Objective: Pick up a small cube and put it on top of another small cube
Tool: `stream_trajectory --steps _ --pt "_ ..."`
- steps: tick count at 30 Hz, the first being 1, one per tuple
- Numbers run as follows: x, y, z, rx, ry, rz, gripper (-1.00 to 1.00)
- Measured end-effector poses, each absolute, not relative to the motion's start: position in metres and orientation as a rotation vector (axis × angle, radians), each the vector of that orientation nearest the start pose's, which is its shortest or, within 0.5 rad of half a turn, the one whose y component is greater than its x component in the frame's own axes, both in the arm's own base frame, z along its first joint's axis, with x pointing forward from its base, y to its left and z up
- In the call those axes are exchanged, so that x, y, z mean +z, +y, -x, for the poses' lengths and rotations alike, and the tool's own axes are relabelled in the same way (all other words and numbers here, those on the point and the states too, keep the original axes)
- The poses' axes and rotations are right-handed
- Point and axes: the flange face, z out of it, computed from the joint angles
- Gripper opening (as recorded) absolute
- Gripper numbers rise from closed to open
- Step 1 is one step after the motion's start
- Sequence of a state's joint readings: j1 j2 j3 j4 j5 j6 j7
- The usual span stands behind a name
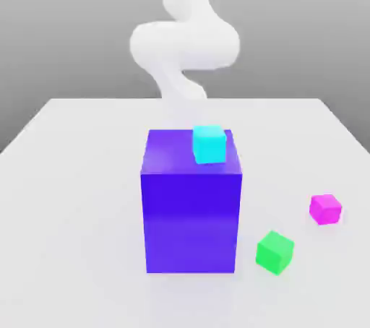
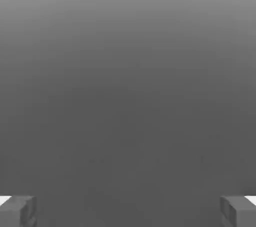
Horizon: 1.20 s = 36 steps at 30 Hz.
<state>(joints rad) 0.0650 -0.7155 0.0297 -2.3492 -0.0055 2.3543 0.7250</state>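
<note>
The small cube (image 1: 326, 209), bright magenta-pink, rests on the white table (image 1: 65, 196) at the exterior view's right. A small green cube (image 1: 274, 251) lies on the table a little nearer the front and to the left of it. A small cyan cube (image 1: 209, 143) sits on top of a big blue-purple block (image 1: 191, 204). My white arm (image 1: 184, 45) rises behind that block, well away from the pink cube. In the hand view my gripper (image 2: 128, 212) is open, its grey fingertips (image 2: 20, 210) far apart with nothing between them against a plain grey background.
The tall blue-purple block stands in the middle of the table, between the arm and the front edge. The green and pink cubes sit close together to its right. Bare table surface spreads to the block's left.
</note>
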Motion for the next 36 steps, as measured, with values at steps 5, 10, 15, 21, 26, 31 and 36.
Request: stream_trajectory --steps 5,10,15,21,26,31,36 --pt "0.541 0.135 -0.412 -0.763 0.341 2.858 0.0" --pt "0.423 0.22 -0.392 -0.553 -0.201 2.992 0.0" --pt "0.311 0.283 -0.331 -0.318 -0.773 2.988 0.0" --pt "0.199 0.317 -0.224 -0.032 -1.416 2.801 0.0" --pt "0.148 0.316 -0.216 -0.001 -1.456 2.779 0.0" --pt "0.13 0.315 -0.215 0.001 -1.46 2.78 -1.0" --pt "0.136 0.315 -0.215 0.001 -1.46 2.779 -1.0"
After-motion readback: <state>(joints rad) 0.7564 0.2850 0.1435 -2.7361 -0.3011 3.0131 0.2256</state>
